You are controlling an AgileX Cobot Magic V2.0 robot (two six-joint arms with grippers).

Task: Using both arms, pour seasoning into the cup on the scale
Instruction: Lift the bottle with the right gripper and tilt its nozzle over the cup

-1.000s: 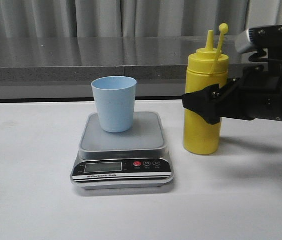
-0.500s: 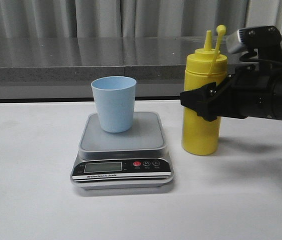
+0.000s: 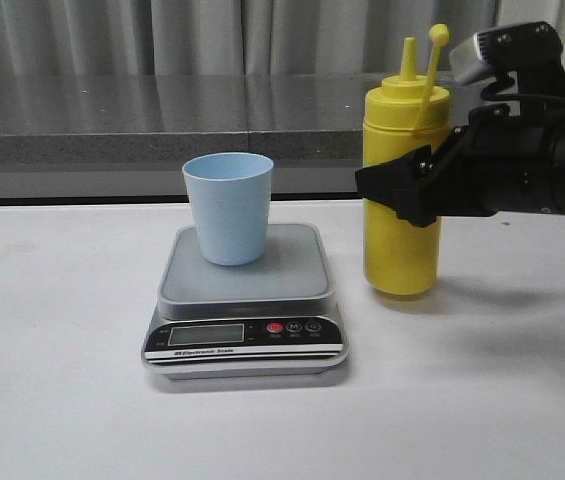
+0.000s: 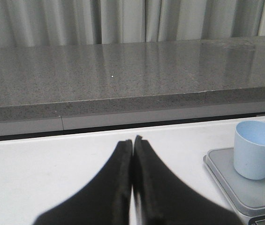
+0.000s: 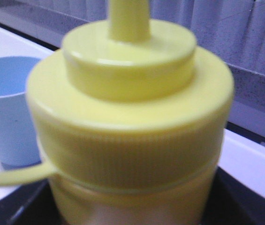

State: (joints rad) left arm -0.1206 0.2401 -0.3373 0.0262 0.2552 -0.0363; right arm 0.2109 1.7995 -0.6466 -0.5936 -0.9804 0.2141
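The yellow seasoning bottle [image 3: 400,190] stands upright right of the scale, its base a little above the table. My right gripper [image 3: 407,195] is shut on its middle. It fills the right wrist view [image 5: 132,126], with the tethered cap open beside the nozzle. The light blue cup [image 3: 228,207] stands upright on the silver-grey scale [image 3: 245,300], left of the bottle. The cup [image 4: 256,149] and a corner of the scale [image 4: 226,183] also show in the left wrist view. My left gripper [image 4: 132,140] is shut and empty over the white table, left of the scale; it is out of the front view.
A grey stone ledge [image 3: 162,120] with curtains behind it runs along the back of the white table [image 3: 62,380]. The right arm [image 3: 532,180] reaches in from the right edge.
My right gripper has lifted the yellow bottle slightly and shifted it a little to the left. The cup and scale have not moved.
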